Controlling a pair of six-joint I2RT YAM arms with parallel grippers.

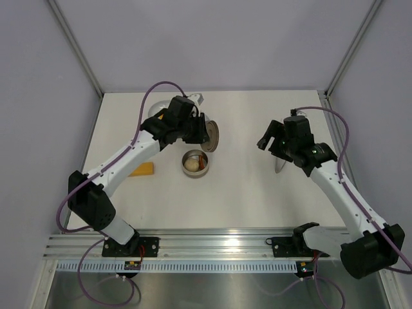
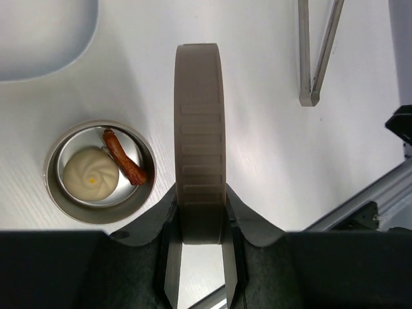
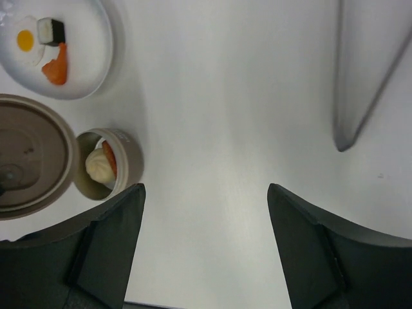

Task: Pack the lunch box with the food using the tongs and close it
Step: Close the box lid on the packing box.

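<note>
The lunch box [image 1: 195,163] is a small steel tin at mid-table holding a beige bun [image 2: 90,177] and a reddish sausage [image 2: 124,156]. Its grey-brown lid [image 2: 199,129] is held up on edge in the air near the tin, with my left gripper [image 2: 200,209] shut on its rim. The tongs [image 1: 281,164] lie on the table at the right. My right gripper [image 3: 206,190] hovers above them, open and empty. In the right wrist view a fried egg [image 3: 26,40], a sushi roll [image 3: 50,29] and an orange chunk [image 3: 56,64] sit on the white plate [image 3: 90,71].
A yellow wedge [image 1: 143,169] lies on the table left of the tin, beside the left arm. The white plate [image 1: 156,111] is at the back, mostly hidden by the left arm. Grey walls enclose the table on three sides.
</note>
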